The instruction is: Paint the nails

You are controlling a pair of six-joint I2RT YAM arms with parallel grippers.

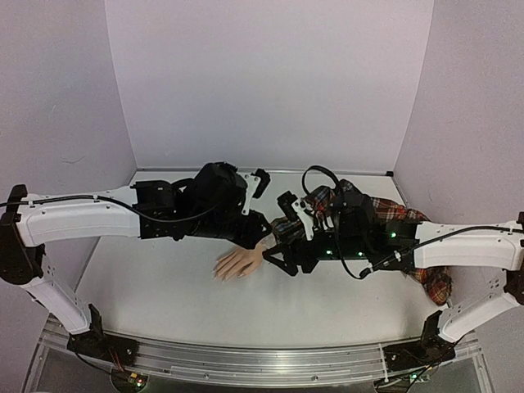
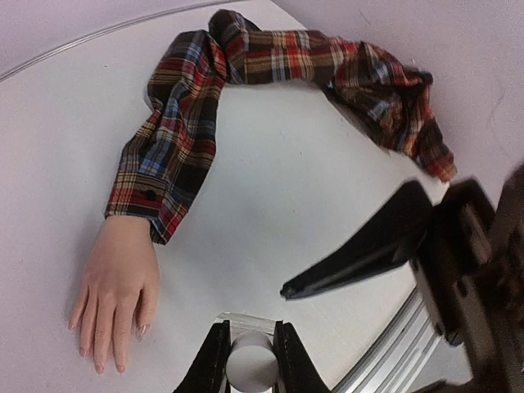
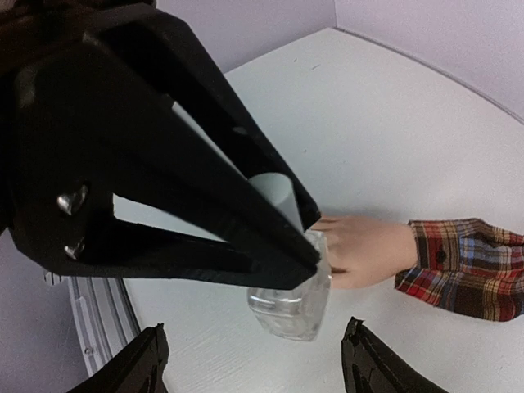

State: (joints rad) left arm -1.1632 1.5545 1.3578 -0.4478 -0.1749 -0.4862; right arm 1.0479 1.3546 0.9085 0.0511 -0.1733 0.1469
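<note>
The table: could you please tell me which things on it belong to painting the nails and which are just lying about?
For the job: nails on the mannequin hand; clear bottle, gripped by its white cap in the left fingers; right fingers, open near it.
Lying about: plaid sleeve, trailing from the hand's wrist across the table.

One mannequin hand (image 2: 115, 295), one plaid sleeve (image 2: 176, 139), one bottle (image 3: 291, 309).

A white cap (image 2: 250, 366) is clamped by the left gripper (image 2: 250, 329) at the bottom edge. To its left, a pale hand (image 2: 115, 286) is laid palm down on the table (image 2: 270, 205), its nails (image 2: 99, 368) pointed toward the camera. A plaid sleeve (image 2: 184, 131) is curved away behind it. The right gripper (image 2: 344, 266) is seen at the right.
</note>
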